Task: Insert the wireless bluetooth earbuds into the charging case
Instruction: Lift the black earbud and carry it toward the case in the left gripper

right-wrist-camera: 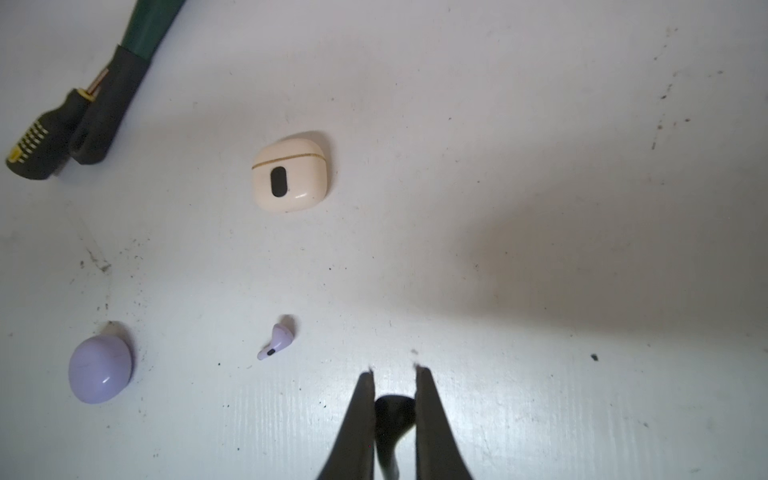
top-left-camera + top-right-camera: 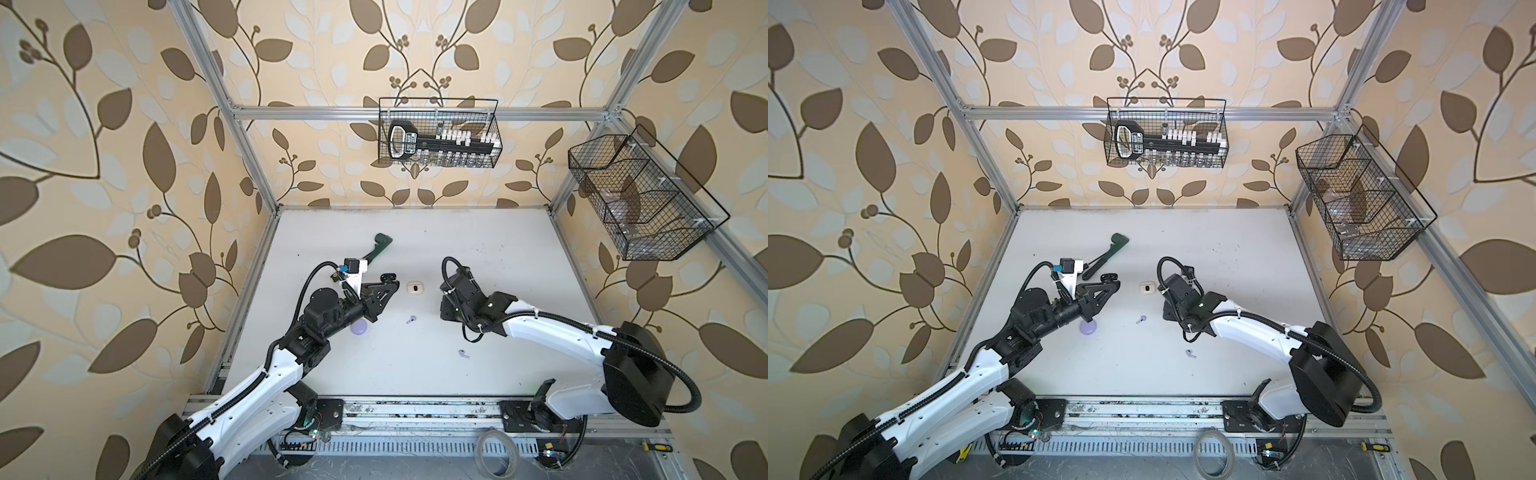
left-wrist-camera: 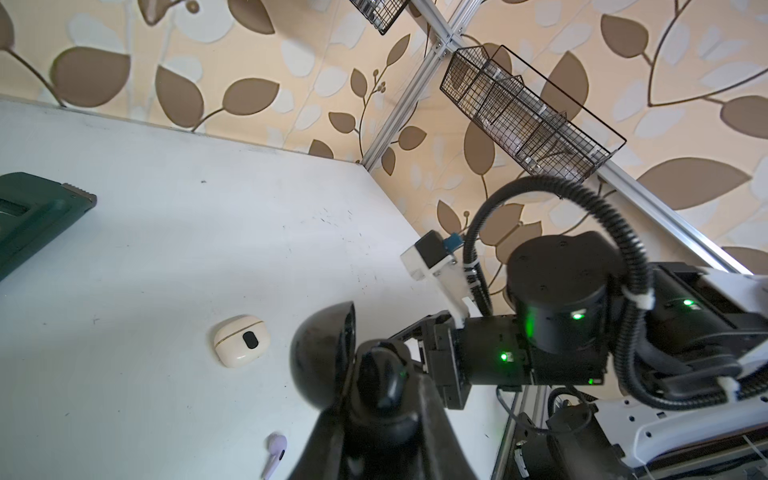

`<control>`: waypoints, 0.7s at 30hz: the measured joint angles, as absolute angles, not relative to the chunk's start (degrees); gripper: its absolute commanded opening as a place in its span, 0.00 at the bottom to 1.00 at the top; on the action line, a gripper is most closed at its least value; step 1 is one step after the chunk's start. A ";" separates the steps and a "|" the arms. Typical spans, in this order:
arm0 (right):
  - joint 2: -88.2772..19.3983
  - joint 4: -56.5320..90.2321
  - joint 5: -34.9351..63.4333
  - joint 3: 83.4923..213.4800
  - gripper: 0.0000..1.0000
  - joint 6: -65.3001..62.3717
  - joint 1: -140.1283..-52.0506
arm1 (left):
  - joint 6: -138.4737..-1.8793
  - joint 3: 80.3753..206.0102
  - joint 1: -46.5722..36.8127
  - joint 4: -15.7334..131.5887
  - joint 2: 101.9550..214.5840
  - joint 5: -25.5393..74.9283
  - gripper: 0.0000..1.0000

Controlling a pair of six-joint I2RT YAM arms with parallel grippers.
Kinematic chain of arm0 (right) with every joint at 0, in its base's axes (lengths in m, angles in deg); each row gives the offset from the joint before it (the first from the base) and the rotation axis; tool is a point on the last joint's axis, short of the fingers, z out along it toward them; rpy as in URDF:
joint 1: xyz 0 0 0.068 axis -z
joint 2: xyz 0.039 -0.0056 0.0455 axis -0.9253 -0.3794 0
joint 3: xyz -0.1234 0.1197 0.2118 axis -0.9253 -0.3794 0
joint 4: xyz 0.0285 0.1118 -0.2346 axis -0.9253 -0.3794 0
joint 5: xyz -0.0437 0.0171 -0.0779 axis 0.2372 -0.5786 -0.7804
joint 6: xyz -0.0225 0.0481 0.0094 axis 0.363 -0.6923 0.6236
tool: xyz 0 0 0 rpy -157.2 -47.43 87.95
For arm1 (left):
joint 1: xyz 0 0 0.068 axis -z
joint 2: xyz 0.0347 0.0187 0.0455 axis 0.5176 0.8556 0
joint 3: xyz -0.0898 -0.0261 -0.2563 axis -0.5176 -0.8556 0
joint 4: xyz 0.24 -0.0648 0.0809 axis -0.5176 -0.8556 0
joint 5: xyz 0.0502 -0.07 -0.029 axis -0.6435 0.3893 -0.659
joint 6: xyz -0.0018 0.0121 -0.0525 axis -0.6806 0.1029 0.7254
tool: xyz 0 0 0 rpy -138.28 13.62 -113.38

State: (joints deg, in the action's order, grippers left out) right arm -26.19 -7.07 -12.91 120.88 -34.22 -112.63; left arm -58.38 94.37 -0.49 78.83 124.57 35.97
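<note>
My left gripper (image 3: 376,411) is shut on a black charging case (image 3: 380,380) held above the table, its lid (image 3: 322,357) hinged open; in both top views it shows at the fingertips (image 2: 388,276) (image 2: 1109,276). Its inside is too dark to read. My right gripper (image 1: 395,372) is shut on a black earbud (image 1: 395,409), hovering low over bare table. A closed cream case (image 2: 414,287) (image 1: 291,172) lies between the arms. Two lavender earbuds (image 2: 410,319) (image 2: 462,353) lie loose on the table. A closed lavender case (image 2: 358,328) (image 1: 99,363) sits under the left wrist.
A dark green tool (image 2: 376,247) lies at the back left, with a black-and-yellow screwdriver (image 1: 37,141) beside its handle. Wire baskets hang on the back wall (image 2: 438,133) and the right wall (image 2: 636,195). A roll of tape (image 2: 494,451) lies off the table's front edge.
</note>
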 measured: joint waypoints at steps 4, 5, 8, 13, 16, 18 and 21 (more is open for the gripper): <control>-22.84 -6.72 -15.25 120.58 0.07 -36.82 -114.82 | -58.49 92.27 0.03 85.80 128.42 36.21 0.00; -21.88 -6.52 -15.88 120.58 0.07 -37.43 -115.47 | -58.77 92.01 0.47 87.14 129.25 36.10 0.00; -19.17 -5.63 -18.22 120.60 0.06 -38.51 -117.88 | -60.96 91.31 3.14 90.20 130.54 35.86 0.00; -16.42 -6.48 -23.09 123.53 0.06 -39.25 -122.67 | -65.85 90.52 8.34 93.67 131.09 35.51 0.00; -15.37 -7.62 -26.41 127.13 0.06 -39.25 -125.49 | -68.52 90.15 10.37 95.68 131.33 35.14 0.00; -14.89 -8.18 -28.75 129.76 0.06 -39.25 -127.34 | -69.59 89.65 10.89 96.47 131.33 34.59 0.00; -14.12 -8.51 -31.77 132.16 0.07 -39.23 -129.66 | -70.99 89.52 10.87 96.51 131.33 34.11 0.00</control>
State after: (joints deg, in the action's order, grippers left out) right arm -14.12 -8.51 -31.77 132.16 -39.23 -129.66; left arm -70.99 89.52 10.87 96.51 131.33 34.11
